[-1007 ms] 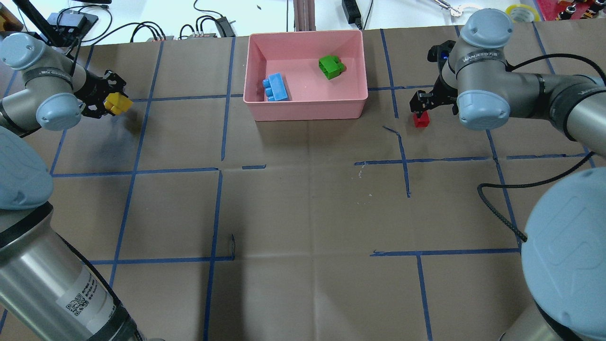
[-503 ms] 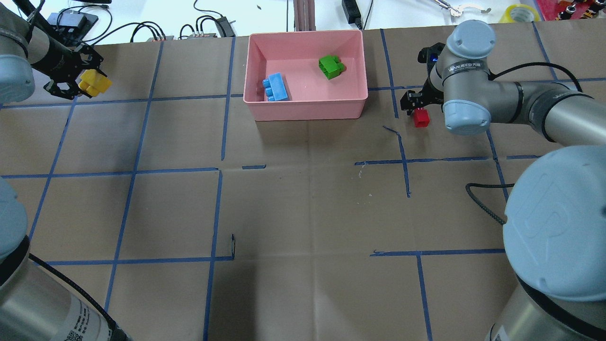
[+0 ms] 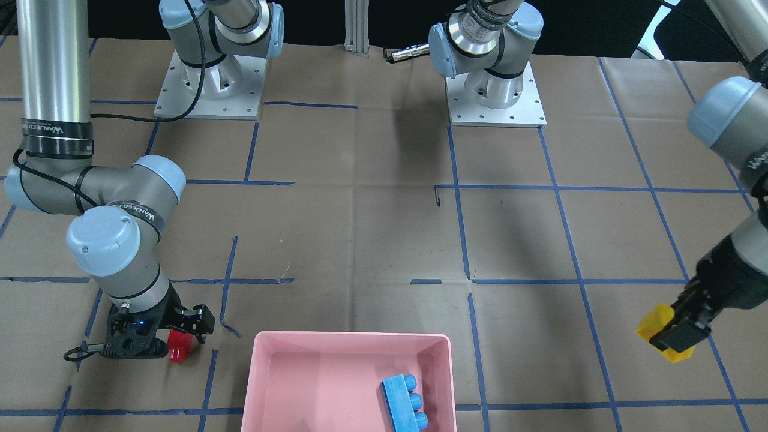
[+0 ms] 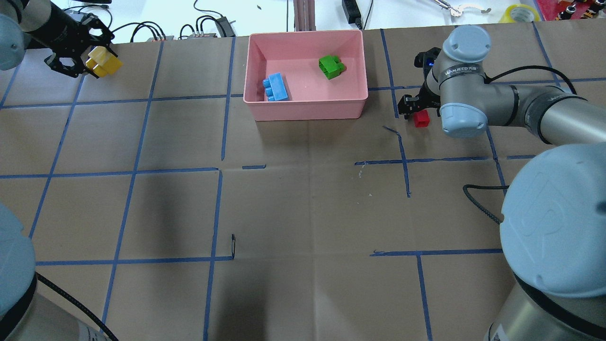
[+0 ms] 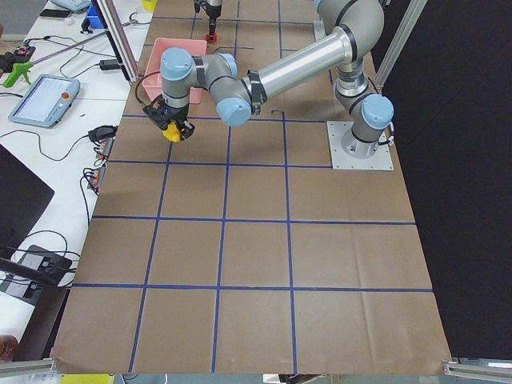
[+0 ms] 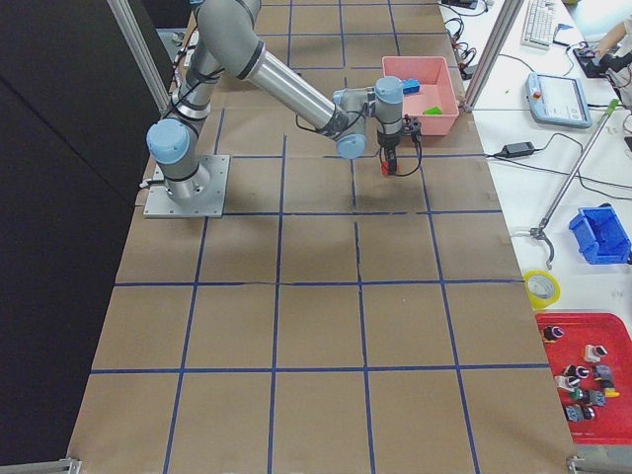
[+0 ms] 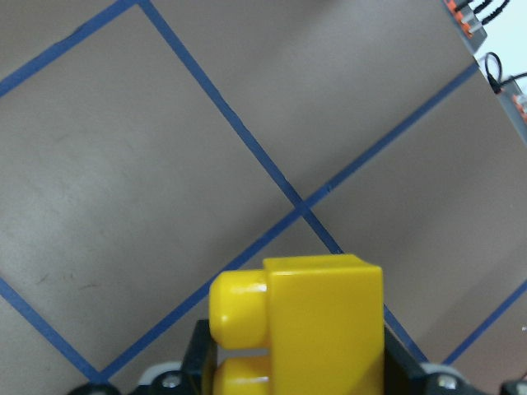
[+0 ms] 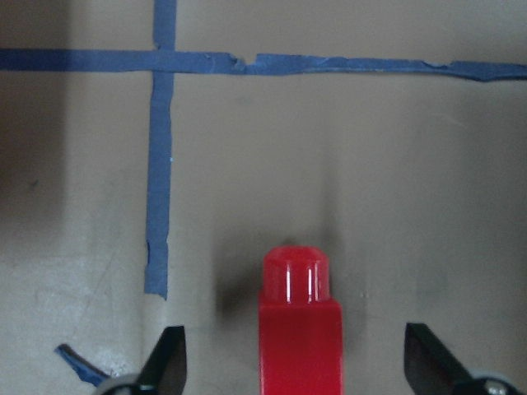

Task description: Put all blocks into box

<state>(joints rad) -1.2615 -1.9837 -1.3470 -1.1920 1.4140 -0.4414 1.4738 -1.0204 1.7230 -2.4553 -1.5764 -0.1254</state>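
Observation:
The pink box [image 4: 303, 112] stands at the far middle of the table and holds the blue brick [image 4: 275, 88] and the green brick [image 4: 331, 66]. My left gripper [image 4: 92, 62] is shut on the yellow brick [image 4: 105, 62] and holds it in the air, far left of the box. The wrist view shows the yellow brick [image 7: 317, 325] between the fingers. My right gripper [image 4: 416, 112] is open and low over the small red brick [image 4: 421, 119], which stands on the table right of the box. In the right wrist view the red brick [image 8: 299, 329] sits between the fingers [image 8: 169, 362] without touching them.
The table is covered in brown paper with a blue tape grid [image 4: 218, 170]. Cables and boxes [image 4: 71, 21] lie beyond the far edge. The arm bases [image 3: 495, 96] stand at the robot's side. A black cable [image 4: 483, 203] hangs from the right arm.
My left gripper has carried the yellow brick up and toward the far left corner. My right gripper has shifted slightly left and stays over the red brick.

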